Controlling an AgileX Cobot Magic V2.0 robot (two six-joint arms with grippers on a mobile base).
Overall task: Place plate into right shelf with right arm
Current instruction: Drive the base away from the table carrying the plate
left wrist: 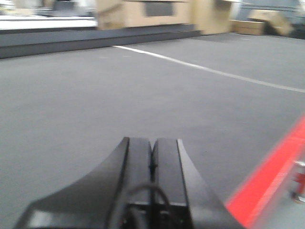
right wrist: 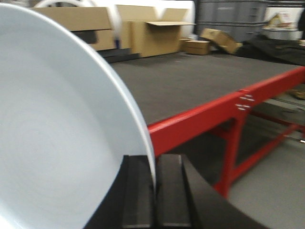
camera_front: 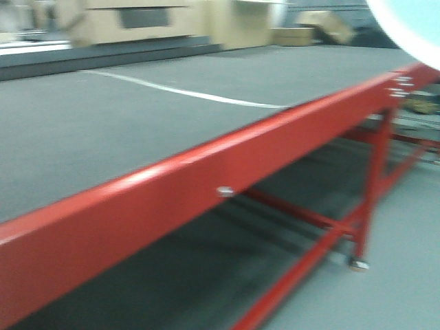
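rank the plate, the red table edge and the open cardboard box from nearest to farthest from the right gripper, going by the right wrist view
1. plate: clamped by its rim in the right gripper, filling the left of the view.
2. red table edge: ahead and to the right, past the plate's rim.
3. open cardboard box: far off at upper middle, well behind the red table edge.

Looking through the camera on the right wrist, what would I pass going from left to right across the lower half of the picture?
plate → right gripper, shut on the plate's rim → red table leg → grey floor
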